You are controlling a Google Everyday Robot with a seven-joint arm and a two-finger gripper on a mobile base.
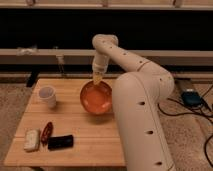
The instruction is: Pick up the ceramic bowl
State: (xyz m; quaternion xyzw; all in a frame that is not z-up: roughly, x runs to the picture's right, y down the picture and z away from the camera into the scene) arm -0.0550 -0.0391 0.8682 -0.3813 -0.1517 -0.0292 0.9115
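The ceramic bowl [96, 98] is round, glossy and orange. It is tilted with its inside facing the camera, over the middle back of the wooden table [75, 150]. My gripper [97, 79] comes down from the arm's wrist onto the bowl's far rim and is shut on it. The large white arm link [142, 125] fills the right side of the view and hides the table's right part.
A small white cup [47, 96] stands at the table's left. A white packet [31, 140], a red item [46, 132] and a black item [60, 142] lie at the front left. A blue device [191, 97] and cables lie on the floor at the right.
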